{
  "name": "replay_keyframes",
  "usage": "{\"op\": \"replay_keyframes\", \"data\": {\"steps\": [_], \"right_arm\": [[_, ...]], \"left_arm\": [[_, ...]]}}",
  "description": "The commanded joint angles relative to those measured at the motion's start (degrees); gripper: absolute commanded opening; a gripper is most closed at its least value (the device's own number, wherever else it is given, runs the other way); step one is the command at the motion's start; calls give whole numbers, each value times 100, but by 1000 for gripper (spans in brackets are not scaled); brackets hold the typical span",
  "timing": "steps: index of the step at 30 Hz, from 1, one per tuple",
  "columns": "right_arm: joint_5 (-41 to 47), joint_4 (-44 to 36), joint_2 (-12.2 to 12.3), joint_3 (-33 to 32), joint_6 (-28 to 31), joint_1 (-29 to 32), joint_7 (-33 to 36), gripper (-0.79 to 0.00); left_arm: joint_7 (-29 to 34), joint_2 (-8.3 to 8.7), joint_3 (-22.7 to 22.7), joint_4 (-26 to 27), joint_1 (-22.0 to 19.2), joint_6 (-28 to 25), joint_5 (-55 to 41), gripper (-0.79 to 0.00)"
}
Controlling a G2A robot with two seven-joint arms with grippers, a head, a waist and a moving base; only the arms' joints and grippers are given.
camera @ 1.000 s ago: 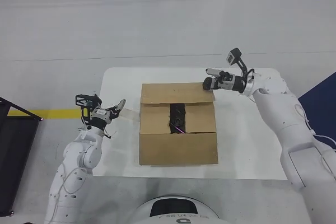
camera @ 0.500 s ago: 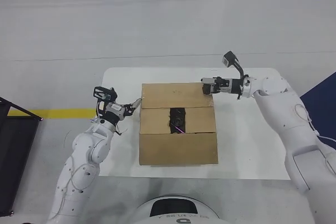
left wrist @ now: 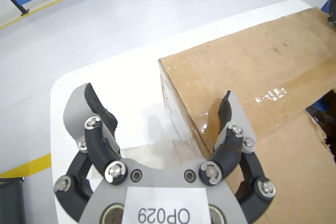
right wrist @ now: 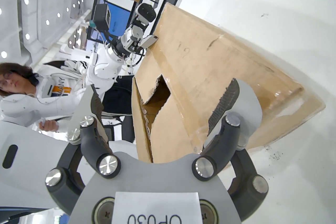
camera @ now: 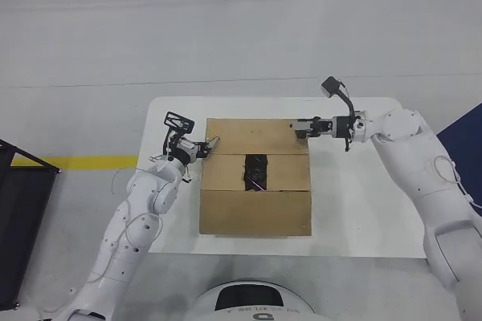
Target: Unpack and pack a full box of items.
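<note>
Brown cardboard is what I see first: a large rectangular cardboard box (camera: 281, 172) stands in the middle of the white table with rounded corners (camera: 345, 209). Its top flaps are folded down almost flat. Between the flaps, in the centre of the top, there is a ragged rectangular opening (camera: 257, 168), and through it I see something dark and a thin pink-purple strip inside. I cannot tell which items these are or how many. From the left wrist view the same opening (left wrist: 321, 114) shows torn cardboard edges and a dark inside with a little blue. Some clear glossy tape (left wrist: 202, 128) lies over the box edge near the left arm.

The left gripper (camera: 211, 144) is at the far left corner of the box. Its jaws are wide apart and hold nothing. In its own wrist view, the left gripper (left wrist: 158, 93) has one finger over the top of the box and the other over the table beside the box. I cannot tell if the finger touches the cardboard.

The right gripper (camera: 293, 126) is at the far right corner of the box, above the far flap. In its own view the right gripper (right wrist: 164, 88) also has its jaws spread and empty, and the box edge runs between them.

On the grey floor to the left of the table I see a yellow floor line (camera: 72, 162).
</note>
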State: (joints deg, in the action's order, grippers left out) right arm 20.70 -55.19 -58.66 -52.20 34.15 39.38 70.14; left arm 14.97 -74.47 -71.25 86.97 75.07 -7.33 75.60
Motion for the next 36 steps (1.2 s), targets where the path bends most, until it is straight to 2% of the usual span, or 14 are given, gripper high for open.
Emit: {"op": "replay_keyframes", "data": {"steps": [1,3,17,20,27,30,33,36], "right_arm": [[-82,-595,130,-157,65,162,-65,0],[177,-1154,246,-380,154,404,-154,0],[186,-1216,264,-406,141,496,-142,0],[740,-1711,489,-836,-167,1066,167,0],[1986,-2488,1194,-2664,-1328,2772,1330,0],[1849,-2482,1369,-3127,-1783,3280,1785,0],[1395,-2287,1446,-2984,-1786,3549,1786,0],[1049,-2317,1482,-2439,-1787,3593,1786,0]], "left_arm": [[-4,1,-5,2,2,-2,0,0],[-4,1,-5,2,2,-2,0,0],[-4,1,-5,2,2,-2,0,0],[-4,1,-5,2,2,-2,0,0],[-4,1,-5,2,2,-2,0,0],[-4,1,-5,2,2,-2,0,0],[-4,1,-5,2,2,-2,0,0],[-4,1,-5,2,2,-2,0,0]]}}
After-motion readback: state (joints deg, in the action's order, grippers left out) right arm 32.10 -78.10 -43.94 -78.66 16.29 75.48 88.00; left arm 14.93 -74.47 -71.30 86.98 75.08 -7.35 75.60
